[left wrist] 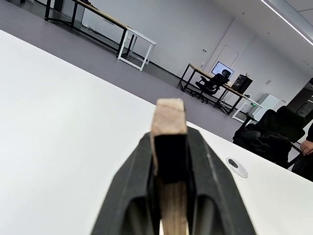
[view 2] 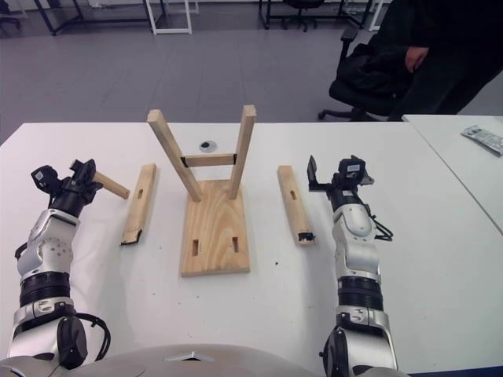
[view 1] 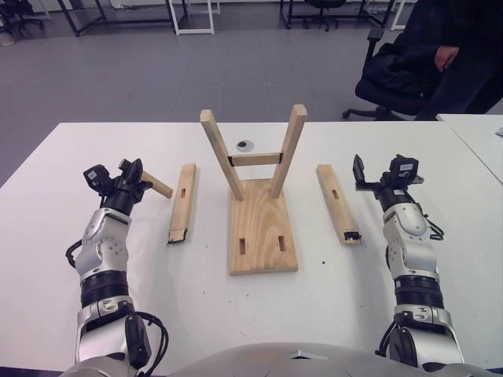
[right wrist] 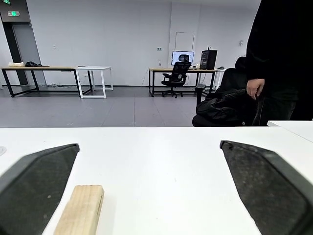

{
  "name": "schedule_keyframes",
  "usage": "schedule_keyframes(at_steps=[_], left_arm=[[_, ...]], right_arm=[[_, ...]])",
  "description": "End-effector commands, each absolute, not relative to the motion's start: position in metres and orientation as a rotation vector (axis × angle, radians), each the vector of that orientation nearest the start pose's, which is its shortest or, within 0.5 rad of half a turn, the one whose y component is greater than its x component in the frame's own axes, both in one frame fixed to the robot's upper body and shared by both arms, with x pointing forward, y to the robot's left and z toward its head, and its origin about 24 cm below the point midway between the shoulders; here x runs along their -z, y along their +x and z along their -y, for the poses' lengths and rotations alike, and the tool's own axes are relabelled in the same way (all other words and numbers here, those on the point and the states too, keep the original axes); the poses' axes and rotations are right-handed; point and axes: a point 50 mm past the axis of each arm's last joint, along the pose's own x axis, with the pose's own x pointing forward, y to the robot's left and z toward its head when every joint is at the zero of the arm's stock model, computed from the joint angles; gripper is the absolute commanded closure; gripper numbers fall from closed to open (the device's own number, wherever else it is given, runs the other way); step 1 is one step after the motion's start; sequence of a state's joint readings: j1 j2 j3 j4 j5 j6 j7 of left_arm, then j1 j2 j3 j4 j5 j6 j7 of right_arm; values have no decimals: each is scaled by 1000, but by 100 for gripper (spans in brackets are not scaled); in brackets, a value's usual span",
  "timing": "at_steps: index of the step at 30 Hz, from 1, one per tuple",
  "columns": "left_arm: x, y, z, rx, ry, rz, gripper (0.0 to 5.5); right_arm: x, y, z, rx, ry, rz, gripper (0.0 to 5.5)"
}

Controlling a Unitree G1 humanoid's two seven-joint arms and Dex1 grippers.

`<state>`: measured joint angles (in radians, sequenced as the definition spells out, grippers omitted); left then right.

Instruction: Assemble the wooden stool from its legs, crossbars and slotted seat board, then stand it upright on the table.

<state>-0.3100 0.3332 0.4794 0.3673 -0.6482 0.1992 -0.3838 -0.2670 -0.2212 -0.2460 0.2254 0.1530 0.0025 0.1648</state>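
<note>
Looking down from above the robot's head, the seat board (view 1: pixel 263 236) lies flat in the middle of the white surface (view 1: pixel 47 236). Two standing legs (view 1: pixel 222 155) rise from its far end, splayed a little and tied by a crossbar (view 1: pixel 255 159). The two near slots are empty. The left loose leg (view 1: pixel 182 202) lies flat just beside the board on one side, and the right loose leg (view 1: pixel 339 203) lies flat on the other. The left jaws, out beyond the left loose leg, are clamped on a short second crossbar (view 1: pixel 159 188) near one end, so most of it points toward the board. The right jaws sit beside the far end of the right loose leg, spread wide and holding nothing. From the left wrist, the bar's sawn end shows pinched snugly between the two jaws. From the right wrist, the jaws stand well apart with the end of the right loose leg low between them, untouched. I'd judge these to be light, stiff softwood pieces with square, fairly grippy faces. Each is best taken across its flat sides near the middle, clear of slots and tenon ends. The half-built frame could tip if shoved.
</note>
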Motion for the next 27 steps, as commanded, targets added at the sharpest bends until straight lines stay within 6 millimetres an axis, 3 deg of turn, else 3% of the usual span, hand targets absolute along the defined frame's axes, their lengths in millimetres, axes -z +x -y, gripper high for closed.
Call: schedule_keyframes(at_steps=[1,8,21,27], left_arm=[[-87,297,-290,-2,-532,120,510],[-75,299,-281,-27,-627,96,510],[-60,296,-275,-35,-623,50,510],[-72,295,-270,-18,-627,94,510]], right_arm=[[-77,303,230,41,-20,74,10],[-72,302,228,39,-21,60,10],[-69,302,225,30,-24,47,10],[-69,303,225,24,-26,45,10]])
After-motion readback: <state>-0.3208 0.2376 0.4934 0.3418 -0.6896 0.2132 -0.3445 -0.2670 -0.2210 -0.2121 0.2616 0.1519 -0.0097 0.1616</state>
